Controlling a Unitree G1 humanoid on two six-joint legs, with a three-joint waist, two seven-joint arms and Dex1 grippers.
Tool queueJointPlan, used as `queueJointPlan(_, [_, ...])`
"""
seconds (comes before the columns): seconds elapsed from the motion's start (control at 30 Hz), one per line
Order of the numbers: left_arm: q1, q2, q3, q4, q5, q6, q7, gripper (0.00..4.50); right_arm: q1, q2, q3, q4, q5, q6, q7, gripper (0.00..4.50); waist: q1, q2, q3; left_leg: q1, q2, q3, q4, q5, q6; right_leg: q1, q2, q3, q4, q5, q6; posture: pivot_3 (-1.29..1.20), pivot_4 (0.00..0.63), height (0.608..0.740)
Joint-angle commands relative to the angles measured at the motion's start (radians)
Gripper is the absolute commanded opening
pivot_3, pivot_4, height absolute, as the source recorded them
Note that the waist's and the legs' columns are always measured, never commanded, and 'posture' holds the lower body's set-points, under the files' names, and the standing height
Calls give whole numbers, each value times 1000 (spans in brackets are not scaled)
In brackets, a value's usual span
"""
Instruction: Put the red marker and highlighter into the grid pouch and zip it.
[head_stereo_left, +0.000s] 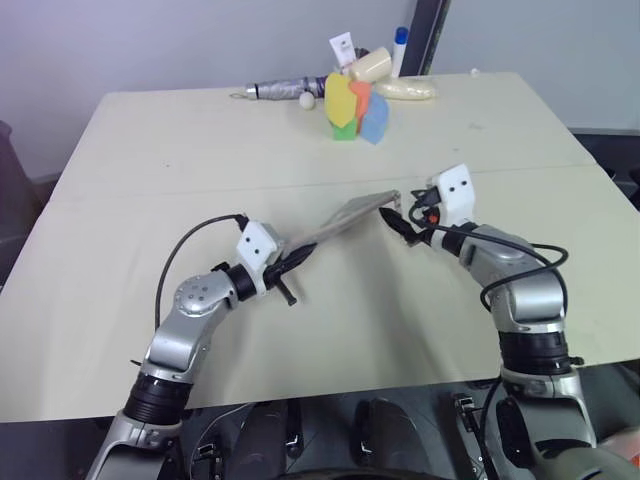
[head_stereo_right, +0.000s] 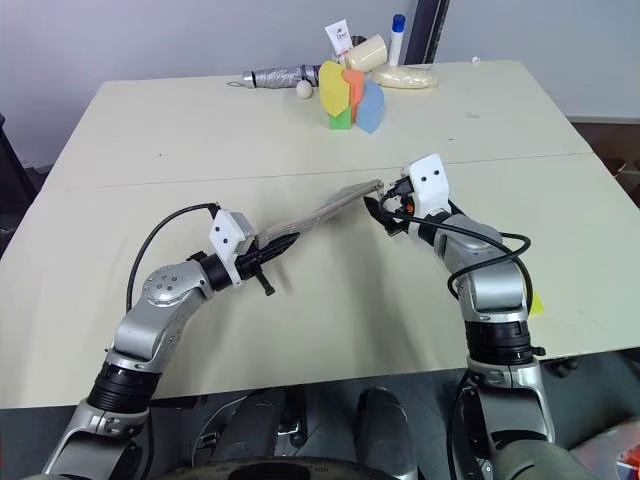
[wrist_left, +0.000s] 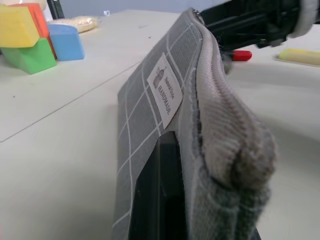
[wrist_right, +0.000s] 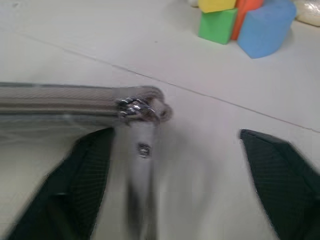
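My left tool (head_stereo_left: 288, 262) is clamped shut on the near end of the grid pouch (head_stereo_left: 345, 217), holding it off the counter (head_stereo_left: 150, 160) on edge with the zipper seam up, so the far end has something to pull against. From that grip the pouch runs toward two o'clock. At its far end the pale pull (wrist_right: 142, 142) dangles free between the fingers of my right tool (head_stereo_left: 405, 222), which stand apart and grip nothing. The zipper looks closed along its length, with the red marker and highlighter still outside, so I judge the task barely begun. Beyond, at twelve o'clock, the coloured foam blocks (head_stereo_left: 355, 108) sit well apart, out of my way.
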Motion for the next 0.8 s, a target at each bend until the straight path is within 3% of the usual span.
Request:
queueJointPlan(0.03, [6,-6,1,-31,1,-20,4,0,-16,-3,-6,-29,35,-11,11,1987,-1,0,0,0,0,0,0,0,0,0,0,0,0,0,0,0,150,740])
queueJointPlan(0.13, [10,-10,0,-35,5,-21,14,0,-7,-13,9,-53,37,3,14,333,-1,0,0,0,0,0,0,0,0,0,0,0,0,0,0,0,150,740])
queueJointPlan(0.17, [11,-11,0,-35,6,-22,15,0,-6,-15,11,-56,36,5,13,33,-1,0,0,0,0,0,0,0,0,0,0,0,0,0,0,0,150,740])
queueJointPlan(0.5, [-11,-47,-49,4,66,-56,36,0,17,-149,241,-247,-52,43,90,33,1,0,0,0,0,0,0,-1,1,0,0,0,0,0,0,0,150,740])
queueJointPlan(0.8, [-60,-112,-93,69,111,-85,56,0,5,-228,389,-448,-43,109,200,33,3,0,0,0,0,-1,2,-4,6,0,-1,0,0,0,0,0,150,740])
